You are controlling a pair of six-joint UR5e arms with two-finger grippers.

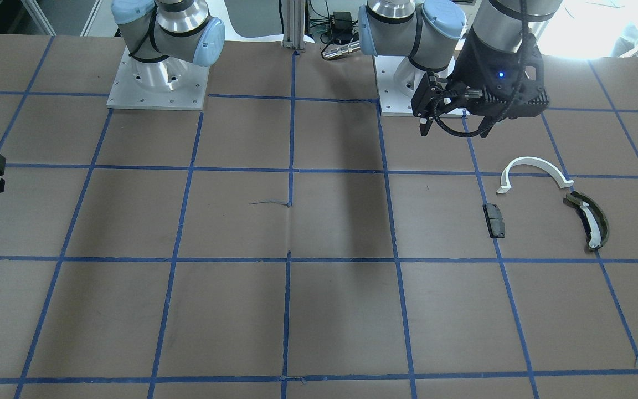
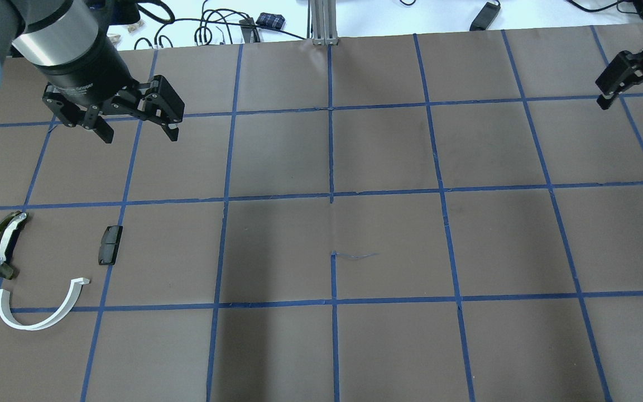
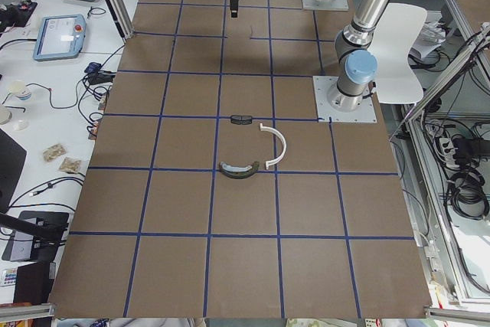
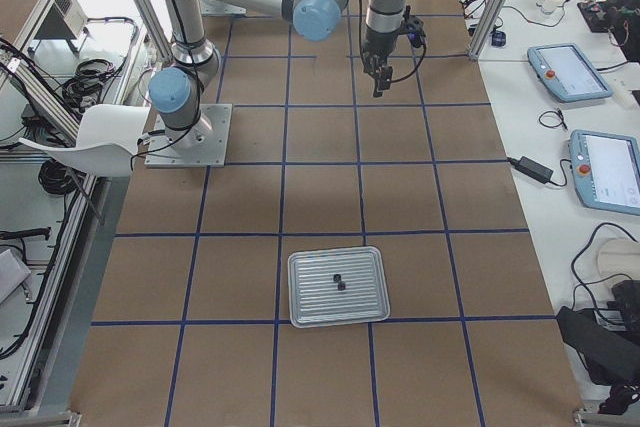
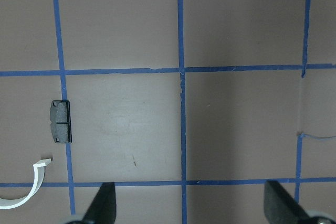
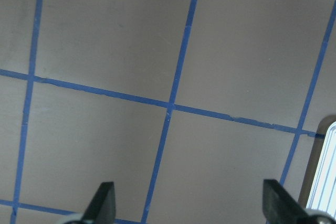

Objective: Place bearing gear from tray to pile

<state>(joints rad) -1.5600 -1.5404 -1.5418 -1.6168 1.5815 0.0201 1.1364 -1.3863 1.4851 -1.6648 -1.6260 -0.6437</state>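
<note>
The pile lies on the brown table on my left side: a white half-ring arc [image 2: 27, 325], a small black block [image 2: 110, 244] and a dark olive curved piece with a white strip [image 2: 2, 245]. My left gripper [image 2: 140, 135] hangs open and empty high above the table, beyond the pile. Its wrist view shows the block [image 5: 60, 121] and an arc end [image 5: 38, 179]. A metal tray [image 4: 300, 292] shows at the right wrist view's edge and in the exterior right view, with two small dark parts [image 4: 339, 282] too small to name. My right gripper [image 2: 631, 92] is open and empty.
Both arm bases [image 1: 158, 83] [image 1: 407, 83] stand at the robot's edge of the table. An aluminium post [image 2: 324, 22] and cables sit at the far edge. A side bench with tablets [image 4: 565, 67] runs beyond it. Blue tape marks a grid.
</note>
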